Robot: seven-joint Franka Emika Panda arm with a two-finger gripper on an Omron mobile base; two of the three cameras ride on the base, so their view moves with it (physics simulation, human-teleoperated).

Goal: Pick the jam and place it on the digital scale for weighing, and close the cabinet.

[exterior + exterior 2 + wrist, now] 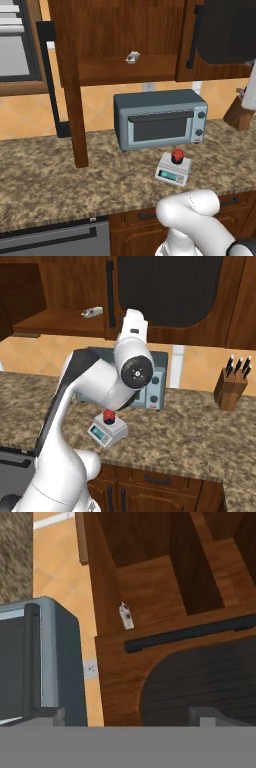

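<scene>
The jam [177, 156] [109, 416], a tiny jar with a red lid, stands upright on the digital scale [170, 174] [104, 434] on the counter in front of the toaster oven. My gripper [130, 719] is raised well above it, open and empty, with its fingertips [214, 716] wide apart. It faces the cabinet [125, 30] [55, 321] [150, 577]. The cabinet's left door [70, 100] stands open, swung out over the counter. Its right door [220, 30] [170, 291] [200, 682] is shut, with its black bar handle [190, 632] just ahead of the hand.
A small grey-white boxy item [132, 57] [92, 312] [126, 616] lies on the open cabinet shelf. A blue-grey toaster oven [160, 120] [157, 383] [45, 657] sits at the counter's back. A knife block [239, 112] [231, 387] stands to the right.
</scene>
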